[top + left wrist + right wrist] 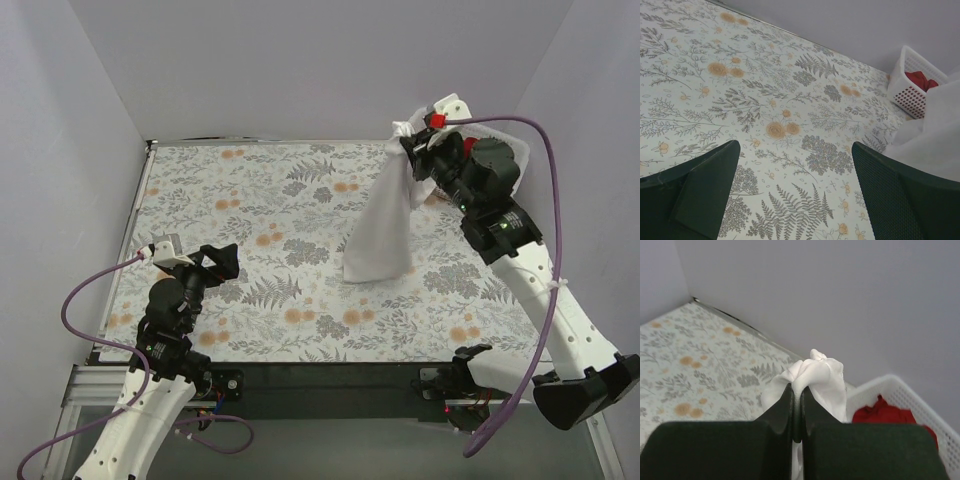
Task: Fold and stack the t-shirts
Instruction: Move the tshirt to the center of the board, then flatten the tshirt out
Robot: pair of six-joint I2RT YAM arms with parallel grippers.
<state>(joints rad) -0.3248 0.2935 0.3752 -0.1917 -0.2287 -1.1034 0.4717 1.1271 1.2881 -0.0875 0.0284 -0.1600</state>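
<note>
While pinching the white t-shirt [380, 225] in the right gripper's [796, 392] shut jaws, lay it on the tabletop [250, 190], keeping the left gripper's [795, 150] wide, empty jaws still.

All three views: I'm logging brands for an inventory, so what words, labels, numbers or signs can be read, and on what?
None: no text can be read in any view.
White t-shirt, hanging from the right end effector: no tag or print shows.
Basket and the red shirt in it: no label.
Tablecloth: floral pattern only.
</note>
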